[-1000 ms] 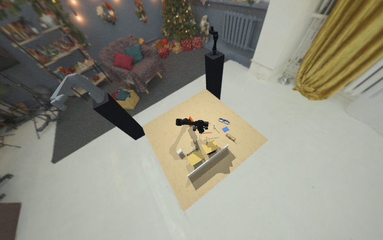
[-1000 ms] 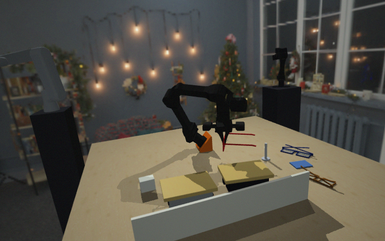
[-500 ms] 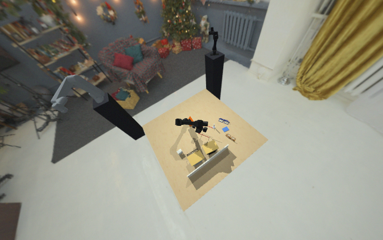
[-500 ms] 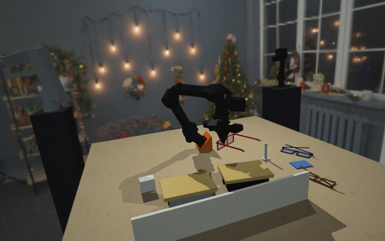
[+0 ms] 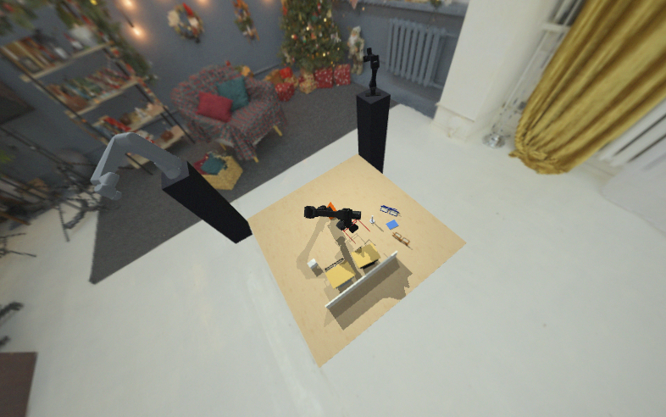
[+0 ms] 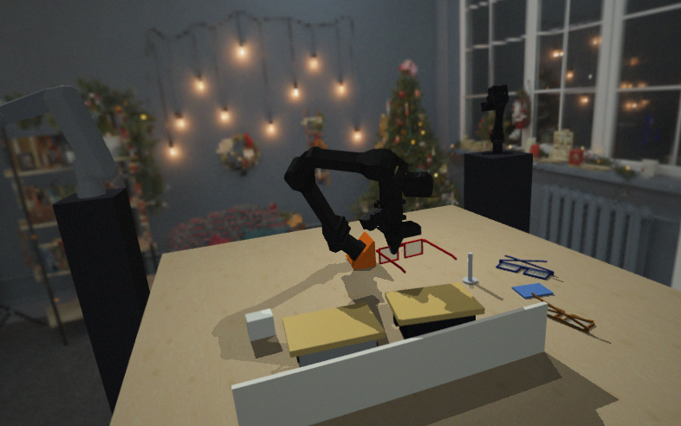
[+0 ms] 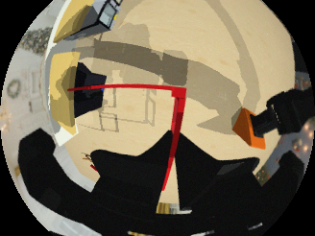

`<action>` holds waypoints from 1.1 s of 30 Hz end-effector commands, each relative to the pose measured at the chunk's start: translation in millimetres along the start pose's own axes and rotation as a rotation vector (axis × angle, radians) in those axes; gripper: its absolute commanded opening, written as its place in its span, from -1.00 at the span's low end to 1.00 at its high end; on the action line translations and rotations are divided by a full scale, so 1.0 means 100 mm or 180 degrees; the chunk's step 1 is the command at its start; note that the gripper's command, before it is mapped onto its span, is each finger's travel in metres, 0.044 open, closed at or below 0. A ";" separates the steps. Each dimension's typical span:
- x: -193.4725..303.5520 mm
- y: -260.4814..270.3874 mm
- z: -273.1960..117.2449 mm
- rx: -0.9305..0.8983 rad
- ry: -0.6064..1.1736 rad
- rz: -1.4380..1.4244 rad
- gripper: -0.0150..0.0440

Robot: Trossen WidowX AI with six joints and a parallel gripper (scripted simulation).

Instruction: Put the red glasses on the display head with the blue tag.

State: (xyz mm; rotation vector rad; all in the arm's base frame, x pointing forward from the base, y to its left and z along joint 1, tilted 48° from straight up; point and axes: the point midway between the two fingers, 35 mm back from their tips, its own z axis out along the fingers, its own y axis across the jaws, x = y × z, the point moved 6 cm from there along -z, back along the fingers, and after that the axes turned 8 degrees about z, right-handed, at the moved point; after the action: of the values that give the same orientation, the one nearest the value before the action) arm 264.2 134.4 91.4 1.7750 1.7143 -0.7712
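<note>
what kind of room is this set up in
Looks like a living room or photo studio decorated for Christmas: a decorated tree, a wreath on the wall, and an armchair with cushions beside wrapped presents.

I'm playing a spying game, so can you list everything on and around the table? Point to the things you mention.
red glasses [image 6: 413,248] [image 7: 179,117]: one, in the gripper
blue glasses [image 6: 537,273]: one, table
brown glasses [image 6: 570,319]: one, table
flat blue square [image 5: 391,225] [image 6: 532,290]: one, between those pairs
yellow-topped stands [image 5: 339,275] [image 6: 331,329]: two, behind the long white panel [image 6: 402,371]
small white block [image 6: 260,325]: one, left
thin grey post [image 6: 470,268]: one, near blue square
black pedestals [image 6: 95,280] [image 6: 497,185]: two, beyond table
orange wedge [image 6: 366,253] [image 7: 248,129]: one, arm's foot
black gripper [image 6: 394,251] [image 7: 172,133]: one, above table
</note>
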 end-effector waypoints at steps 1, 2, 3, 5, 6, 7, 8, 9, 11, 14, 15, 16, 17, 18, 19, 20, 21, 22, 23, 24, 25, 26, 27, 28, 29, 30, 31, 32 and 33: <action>-0.02 -0.01 0.03 -0.0094 0.0005 0.0447 -0.49; -0.01 -0.02 0.04 -0.0123 0.0008 0.0550 -0.49; -0.01 -0.02 0.05 -0.0156 0.0011 0.0652 -0.49; 0.00 -0.04 0.09 -0.0192 0.0016 0.0766 -0.49; 0.00 -0.04 0.10 -0.0194 0.0017 0.0788 -0.49; 0.00 -0.05 0.12 -0.0187 0.0018 0.0802 -0.49; 0.01 -0.05 0.13 -0.0174 0.0018 0.0805 -0.49; 0.01 -0.05 0.15 -0.0159 0.0015 0.0806 -0.49; 0.01 -0.05 0.17 -0.0127 0.0006 0.0807 -0.49; 0.01 -0.05 0.20 -0.0083 -0.0010 0.0807 -0.49; 0.01 -0.05 0.21 -0.0070 -0.0015 0.0807 -0.49; 0.01 -0.05 0.22 -0.0059 -0.0019 0.0807 -0.49; 0.00 -0.05 0.23 -0.0051 -0.0021 0.0807 -0.49; 0.00 -0.05 0.24 -0.0043 -0.0022 0.0807 -0.49; 0.00 -0.05 0.25 -0.0037 -0.0022 0.0807 -0.49; -0.01 -0.05 0.25 -0.0035 -0.0022 0.0807 -0.49; -0.01 -0.05 0.26 -0.0034 -0.0023 0.0807 -0.49; -0.01 -0.05 0.27 -0.0034 -0.0023 0.0807 -0.49; -0.02 -0.05 0.28 -0.0034 -0.0023 0.0807 -0.49; -0.02 -0.05 0.29 -0.0034 -0.0023 0.0807 -0.49; -0.02 -0.05 0.30 -0.0034 -0.0023 0.0807 -0.49; -0.02 -0.05 0.31 -0.0037 -0.0023 0.0807 -0.49; -0.02 -0.05 0.32 -0.0042 -0.0023 0.0807 -0.49; -0.02 -0.05 0.33 -0.0049 -0.0023 0.0807 -0.49; -0.02 -0.06 0.34 -0.0056 -0.0023 0.0807 -0.49; -0.02 -0.06 0.35 -0.0064 -0.0023 0.0807 -0.49; -0.02 -0.06 0.36 -0.0071 -0.0023 0.0807 -0.49; -0.02 -0.06 0.37 -0.0078 -0.0023 0.0807 -0.49; -0.02 -0.06 0.39 -0.0083 -0.0023 0.0807 -0.49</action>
State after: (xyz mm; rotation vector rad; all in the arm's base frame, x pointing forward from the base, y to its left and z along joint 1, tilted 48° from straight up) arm 257.7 108.9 68.1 1.9333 1.4465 -0.6479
